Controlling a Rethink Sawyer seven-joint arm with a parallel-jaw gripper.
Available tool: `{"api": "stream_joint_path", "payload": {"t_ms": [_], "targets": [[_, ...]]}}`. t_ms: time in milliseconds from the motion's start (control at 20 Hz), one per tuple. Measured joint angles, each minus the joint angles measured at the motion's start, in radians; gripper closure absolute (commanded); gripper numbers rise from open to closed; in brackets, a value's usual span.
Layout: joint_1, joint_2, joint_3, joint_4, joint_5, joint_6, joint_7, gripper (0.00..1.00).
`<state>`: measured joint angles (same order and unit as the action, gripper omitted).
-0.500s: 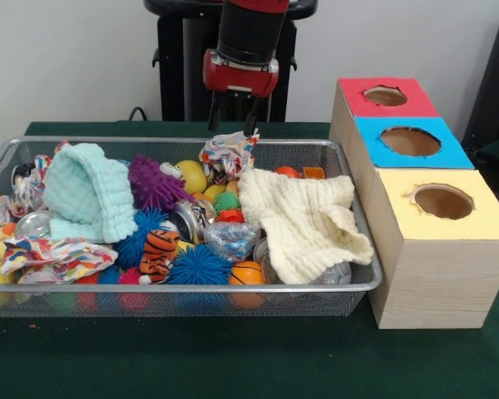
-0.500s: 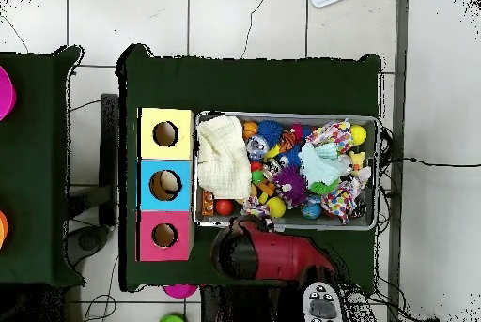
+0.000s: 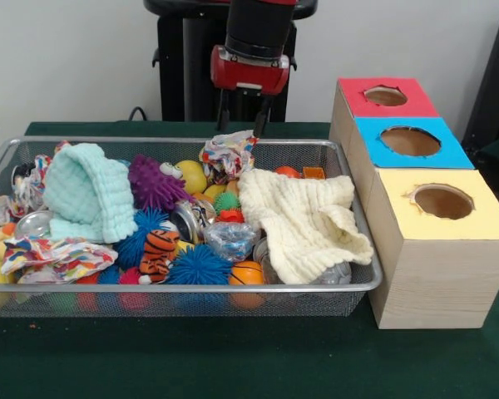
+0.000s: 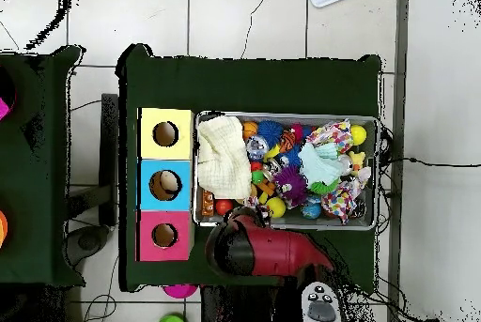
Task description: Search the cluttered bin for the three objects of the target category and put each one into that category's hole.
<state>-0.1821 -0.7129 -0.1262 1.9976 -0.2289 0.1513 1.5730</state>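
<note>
The wire mesh bin (image 3: 191, 288) is full of toys and cloths. One printed white fabric piece (image 3: 227, 155) lies crumpled at the bin's far rim. A second (image 3: 54, 258) lies at the front left, and a third (image 3: 35, 173) shows at the far left. My gripper (image 3: 241, 125) hangs open and empty just above the first piece, not touching it. The yellow-faced hole (image 3: 442, 201) is in the nearest box on the right. In the overhead view the arm (image 4: 258, 248) covers the gripper; printed pieces (image 4: 331, 135) (image 4: 340, 201) and the yellow hole (image 4: 165, 134) show.
A thick mint-green cloth (image 3: 87, 191) and a thick cream cloth (image 3: 303, 220) lie over balls, spiky toys and cans. Blue-faced (image 3: 410, 141) and red-faced (image 3: 386, 96) holes sit behind the yellow one. The robot's black pedestal (image 3: 183, 75) stands behind the bin.
My gripper has shifted a little to the right and risen slightly in the front view. The printed piece under it has not moved.
</note>
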Motion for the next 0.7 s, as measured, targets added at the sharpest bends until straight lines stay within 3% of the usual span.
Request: {"api": "stream_joint_path", "payload": {"t_ms": [700], "targets": [[0.000,0.059,0.010,-0.027,0.000,0.000,0.000,0.00]]}}
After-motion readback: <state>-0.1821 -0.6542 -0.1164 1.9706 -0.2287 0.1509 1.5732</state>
